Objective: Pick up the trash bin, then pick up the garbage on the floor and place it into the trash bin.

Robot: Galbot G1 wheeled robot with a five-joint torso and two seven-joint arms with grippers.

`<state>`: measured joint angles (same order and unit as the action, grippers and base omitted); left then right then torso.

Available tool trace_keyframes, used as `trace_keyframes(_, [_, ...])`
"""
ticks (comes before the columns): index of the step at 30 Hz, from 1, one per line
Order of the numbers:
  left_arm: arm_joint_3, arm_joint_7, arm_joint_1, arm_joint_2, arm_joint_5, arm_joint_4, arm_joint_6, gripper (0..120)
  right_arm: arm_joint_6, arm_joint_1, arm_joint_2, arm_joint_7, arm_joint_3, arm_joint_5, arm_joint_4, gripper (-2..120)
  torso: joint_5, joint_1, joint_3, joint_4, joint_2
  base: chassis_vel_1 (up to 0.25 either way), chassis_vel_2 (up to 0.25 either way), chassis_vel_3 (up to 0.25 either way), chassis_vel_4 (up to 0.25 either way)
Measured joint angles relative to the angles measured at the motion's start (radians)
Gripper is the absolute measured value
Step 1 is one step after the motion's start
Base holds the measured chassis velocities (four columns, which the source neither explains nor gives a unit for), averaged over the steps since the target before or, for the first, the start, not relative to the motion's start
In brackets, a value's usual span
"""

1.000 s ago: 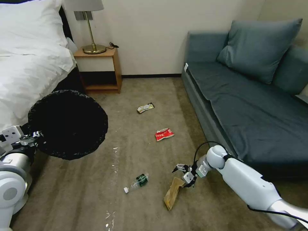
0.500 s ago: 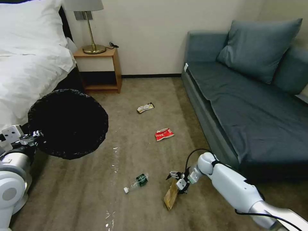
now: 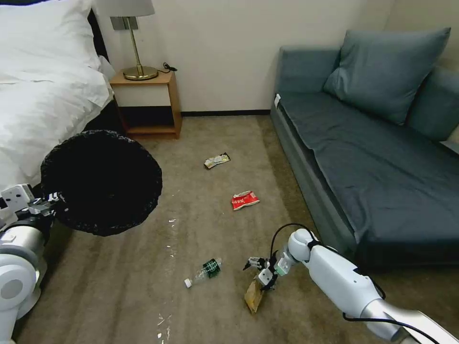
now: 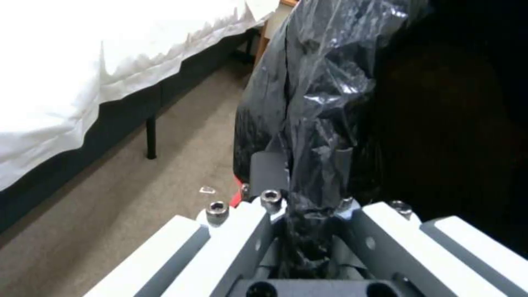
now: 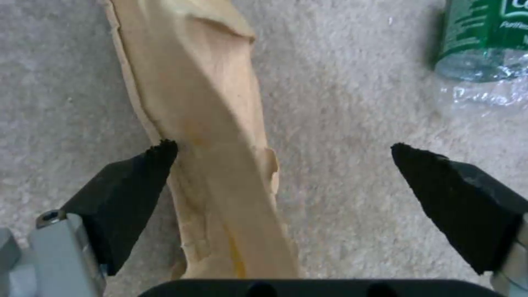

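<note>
Head view: left gripper (image 3: 48, 203) sits at the robot's left, near the bed (image 3: 43, 95), pinching the rim of the trash bin (image 3: 101, 184). Bin held off the carpet (image 3: 201, 229), tilted so its black-lined mouth faces the camera.

Left wrist view: fingers (image 4: 269, 171) pressed together on the crinkled black bag (image 4: 324, 95) folded over the rim; bed skirt and carpet beyond.

Right arm reaches down from the robot's right, in front of the sofa (image 3: 363, 143). Right gripper (image 3: 258, 274) low over the tan paper bag (image 3: 253, 295), at the bag's upper end.

Right wrist view: fingers (image 5: 126, 185) spread wide, one pad touching the bag's edge, the other well apart from it over bare carpet. Paper bag (image 5: 203, 136) lies twisted and lengthwise between the pads, not yet pinched. Green label of the bottle (image 5: 484, 37) shows near the far pad.

Floor litter, head view: clear bottle (image 3: 204, 271) with white cap lies on its side, just left of the paper bag. Red wrapper (image 3: 245, 200) farther out, mid-carpet. Yellowish-silver wrapper (image 3: 217, 160) beyond that, toward the wall. All four pieces on the floor.

Nightstand (image 3: 148, 102) with a brass lamp (image 3: 136, 48) stands between bed and sofa, against the wall.
</note>
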<state>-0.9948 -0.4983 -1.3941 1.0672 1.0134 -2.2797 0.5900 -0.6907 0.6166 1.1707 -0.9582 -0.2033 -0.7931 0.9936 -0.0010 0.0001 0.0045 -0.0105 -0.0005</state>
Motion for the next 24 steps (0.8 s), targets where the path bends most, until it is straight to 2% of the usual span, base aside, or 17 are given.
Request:
trace_keyframes(5, [-0.003, -0.001, -0.002, -0.001, 0.004, -0.007, 0.0, 0, -0.004, 0.0, -0.003, 0.0, 0.001, -0.005, -0.001, 100, 0.0, 0.0, 0.0, 0.0001, 0.0, 0.0, 0.0, 0.0, 0.0])
trace_keyframes(8, [-0.004, -0.002, -0.004, -0.002, 0.006, -0.012, 0.0, 0, -0.005, -0.001, -0.006, 0.0, 0.005, -0.002, -0.001, 94, 0.0001, 0.0, 0.0, 0.0001, 0.0, 0.0, 0.0, 0.0, 0.0])
trace_keyframes(10, [-0.001, -0.005, -0.003, -0.004, 0.008, -0.015, 0.0, 0, -0.006, -0.004, -0.016, -0.003, 0.006, 0.008, 0.009, 83, -0.0001, 0.0, 0.0, 0.0002, 0.0, 0.0, 0.0, 0.0, 0.0])
trace_keyframes(11, [-0.001, -0.005, -0.003, -0.004, 0.008, -0.015, 0.0, 0, -0.006, -0.004, -0.016, -0.003, 0.006, 0.008, 0.009, 83, -0.0001, 0.0, 0.0, 0.0002, 0.0, 0.0, 0.0, 0.0, 0.0])
trace_keyframes(13, [0.002, -0.009, -0.001, -0.006, 0.014, -0.017, 0.001, 0, -0.007, -0.006, -0.027, -0.003, 0.006, 0.019, 0.017, 71, 0.0, 0.0, 0.0, 0.0001, 0.0, 0.0, 0.0, 0.0, 0.0])
trace_keyframes(14, [0.002, -0.009, -0.001, -0.006, 0.014, -0.017, 0.001, 0, -0.007, -0.006, -0.027, -0.003, 0.006, 0.019, 0.017, 71, 0.0, 0.0, 0.0, 0.0001, 0.0, 0.0, 0.0, 0.0, 0.0])
trace_keyframes(17, [0.003, -0.012, 0.0, -0.008, 0.018, -0.019, 0.002, 0, -0.007, -0.001, -0.043, -0.002, 0.008, 0.028, 0.029, 56, 0.0, 0.0, 0.0, 0.0001, 0.0, 0.0, 0.0, 0.0, 0.0])
trace_keyframes(18, [0.003, -0.012, 0.0, -0.008, 0.018, -0.019, 0.002, 0, -0.007, -0.001, -0.043, -0.002, 0.008, 0.028, 0.029, 56, 0.0, 0.0, 0.0, 0.0001, 0.0, 0.0, 0.0, 0.0, 0.0])
trace_keyframes(19, [0.003, -0.013, -0.001, -0.009, 0.02, -0.021, 0.002, 0, -0.007, 0.001, -0.046, -0.001, 0.009, 0.031, 0.029, 49, 0.0001, 0.0, 0.0, 0.0001, 0.0, 0.0, 0.0, 0.0, 0.0])
trace_keyframes(20, [0.003, -0.013, -0.001, -0.009, 0.02, -0.021, 0.002, 0, -0.007, 0.001, -0.046, -0.001, 0.009, 0.031, 0.029, 49, 0.0001, 0.0, 0.0, 0.0001, 0.0, 0.0, 0.0, 0.0, 0.0])
trace_keyframes(22, [0.002, -0.015, -0.002, -0.01, 0.023, -0.025, 0.002, 0, -0.007, 0.006, -0.047, 0.0, 0.014, 0.032, 0.028, 39, 0.0, 0.0, 0.0, 0.0001, 0.0, 0.0, 0.0, 0.0, 0.0])
trace_keyframes(24, [0.002, -0.016, -0.003, -0.01, 0.024, -0.026, 0.002, 0, -0.007, 0.008, -0.046, 0.0, 0.015, 0.032, 0.026, 34, 0.0, 0.0, 0.0, 0.0001, 0.0, 0.0, 0.0, 0.0, 0.0])
